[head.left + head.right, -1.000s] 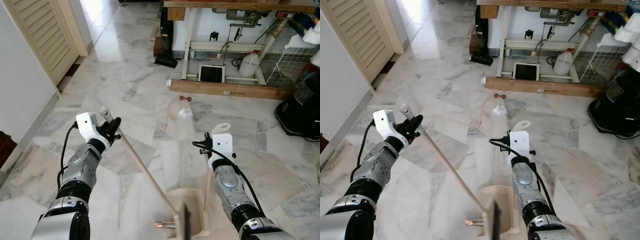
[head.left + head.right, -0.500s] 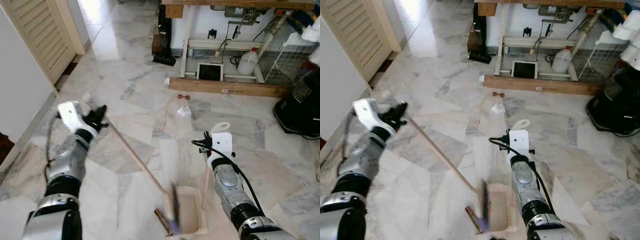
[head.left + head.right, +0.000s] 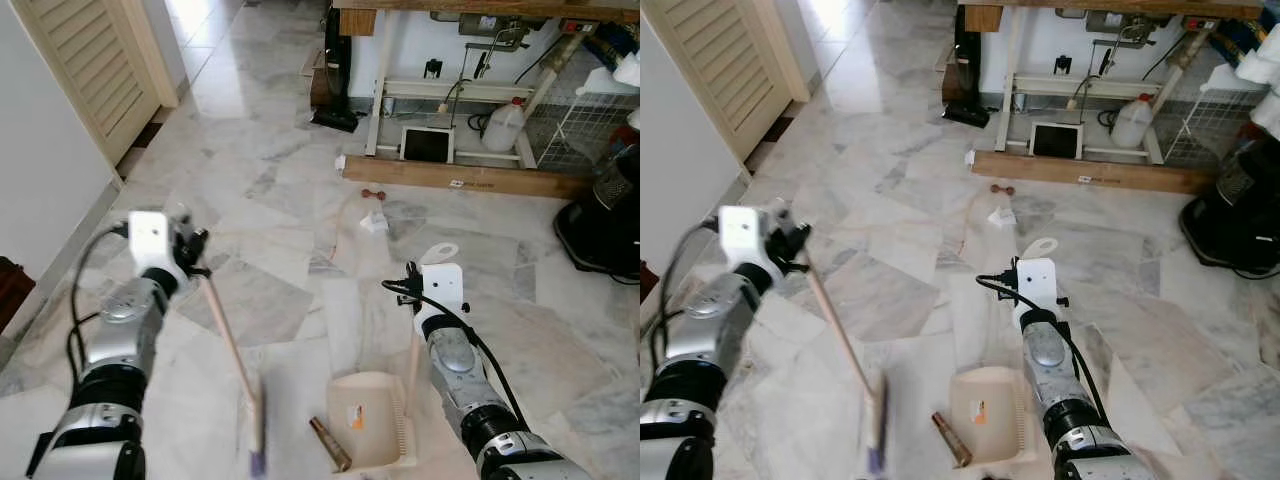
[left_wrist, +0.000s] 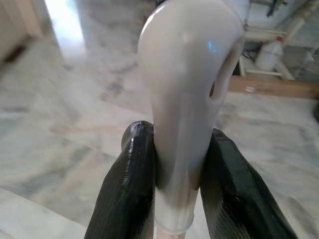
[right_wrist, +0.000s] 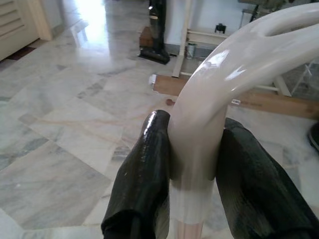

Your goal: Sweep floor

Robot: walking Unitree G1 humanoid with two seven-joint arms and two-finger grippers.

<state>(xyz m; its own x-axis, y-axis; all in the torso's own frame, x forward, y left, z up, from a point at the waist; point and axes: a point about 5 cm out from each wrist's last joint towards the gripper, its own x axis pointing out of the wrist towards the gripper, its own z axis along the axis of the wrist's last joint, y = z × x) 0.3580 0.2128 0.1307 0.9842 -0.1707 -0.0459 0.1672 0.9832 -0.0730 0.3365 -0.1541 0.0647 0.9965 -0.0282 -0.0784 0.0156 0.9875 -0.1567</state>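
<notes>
Left pincer (image 4: 177,191) pinching broom (image 3: 232,360), right pincer (image 5: 194,186) pinching dustpan (image 3: 366,418), brown tube (image 3: 329,444) at its mouth

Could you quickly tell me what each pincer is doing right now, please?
Left pincer: shut on the broom handle.
Right pincer: shut on the dustpan handle.

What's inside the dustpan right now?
The dustpan holds a small orange scrap on its floor. A brown tube lies at its open lip, partly in. The back edge, by the comb, is in view beside the right arm.
</notes>
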